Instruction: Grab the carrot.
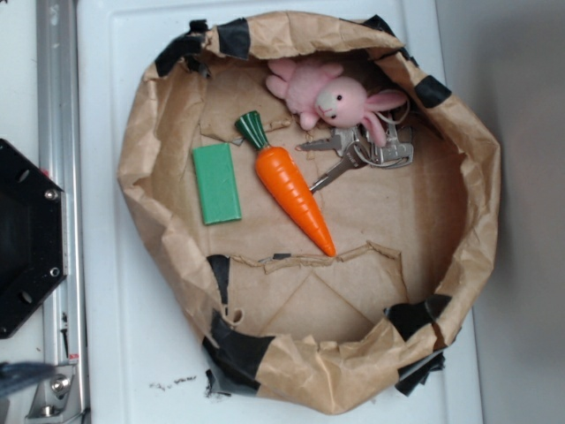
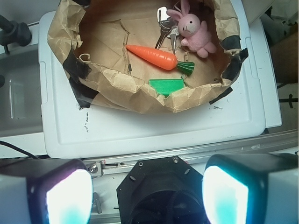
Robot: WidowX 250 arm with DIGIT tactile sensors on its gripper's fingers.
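A glossy orange carrot (image 1: 294,196), smooth and tapering to a point, with a ridged dark green flared stem, is lying diagonally on the floor of a crumpled brown paper nest (image 1: 468,150), its rolled rim patched with strips of black tape. Just beside the carrot's stem end a flat green rectangular block (image 1: 216,183) is resting, close to but apart from it. A fuzzy pink plush bunny (image 1: 328,98) is lying near the nest's rim, with a bunch of silver metal keys (image 1: 353,148) lying against it; the keys sit close to the carrot's thick end. The nest is sitting on a smooth white plastic surface (image 1: 115,336) with a raised lip, flanked by a brushed aluminium rail (image 1: 60,132) and a black hexagonal robot base (image 1: 26,234). In the wrist view the gripper (image 2: 147,192) is hanging well back from the nest, over the base, its two pale-padded fingers (image 2: 67,192) standing wide apart and holding nothing.
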